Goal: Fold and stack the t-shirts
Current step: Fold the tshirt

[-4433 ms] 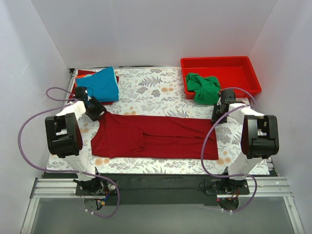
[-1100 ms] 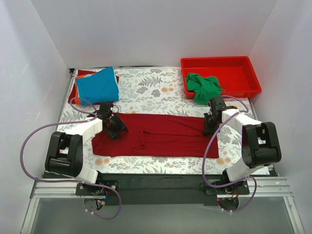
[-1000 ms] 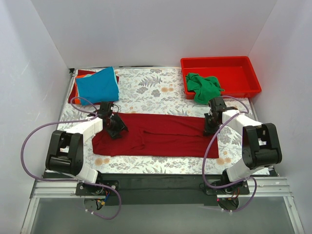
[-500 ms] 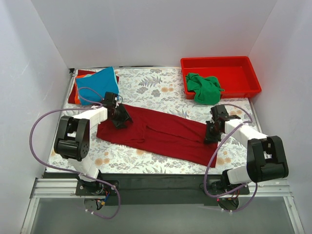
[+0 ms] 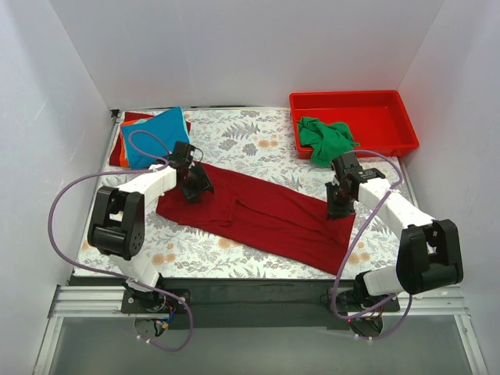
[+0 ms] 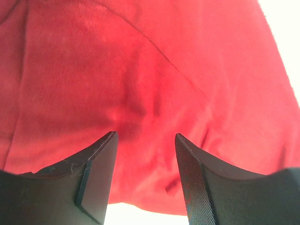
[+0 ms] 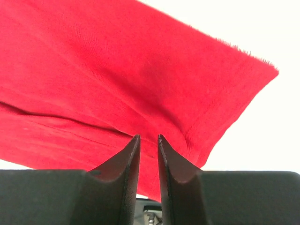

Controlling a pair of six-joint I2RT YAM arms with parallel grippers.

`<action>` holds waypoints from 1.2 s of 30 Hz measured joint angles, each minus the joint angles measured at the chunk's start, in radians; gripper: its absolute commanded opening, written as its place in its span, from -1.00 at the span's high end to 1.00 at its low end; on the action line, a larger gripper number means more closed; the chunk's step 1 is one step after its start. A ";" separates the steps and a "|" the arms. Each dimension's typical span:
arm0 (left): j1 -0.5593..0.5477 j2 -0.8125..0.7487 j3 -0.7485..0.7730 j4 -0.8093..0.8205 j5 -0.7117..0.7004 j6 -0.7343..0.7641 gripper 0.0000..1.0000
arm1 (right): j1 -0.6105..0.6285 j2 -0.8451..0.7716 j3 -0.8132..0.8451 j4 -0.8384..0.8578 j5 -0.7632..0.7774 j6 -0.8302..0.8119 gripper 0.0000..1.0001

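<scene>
Lying slantwise across the floral cloth (image 5: 234, 137), the dark red t-shirt (image 5: 258, 215) is spread out long and flat, its left end farther back and its right end nearer the front edge; a lengthwise crease runs thru the middle. L gripper (image 5: 195, 186) sits on the shirt's far-left end, arm reaching in from the left. In the wrist view the L gripper (image 6: 145, 136) has its fingers (image 6: 96, 178) standing well apart, tips down at the cloth w/ a small pucker between them, and no pinch shows. R gripper (image 5: 336, 209) is at the shirt's right end, on the far edge of it. Its wrist view shows the R gripper (image 7: 148, 137) almost closed, only a thin slit between the fingers (image 7: 124, 183), and a crease of the red cloth runs into the tips, so it looks nipped there; the shirt's hem corner hangs lifted just beyond, to the right. Green t-shirt (image 5: 324, 139) is crumpled over the left near rim of the red tray (image 5: 351, 100), far right, well apart from the big shirt. Blue t-shirt (image 5: 156, 137) lies folded at far left, on top of a red t-shirt (image 5: 116, 156) whose edges peek out; L gripper is near that pile, not touching it.
</scene>
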 measured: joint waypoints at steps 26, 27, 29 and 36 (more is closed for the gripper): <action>-0.005 0.031 -0.066 0.109 0.140 -0.144 -0.02 | 0.021 0.079 -0.121 0.171 -0.124 -0.058 0.45; -0.012 0.047 -0.047 0.109 0.141 -0.143 -0.02 | 0.023 0.073 -0.127 0.174 -0.124 -0.050 0.45; -0.028 0.084 -0.003 0.112 0.148 -0.138 -0.01 | 0.027 0.062 -0.138 0.176 -0.127 -0.039 0.45; -0.089 0.234 0.185 0.113 0.169 -0.103 -0.01 | 0.078 0.030 -0.167 0.166 -0.132 0.004 0.45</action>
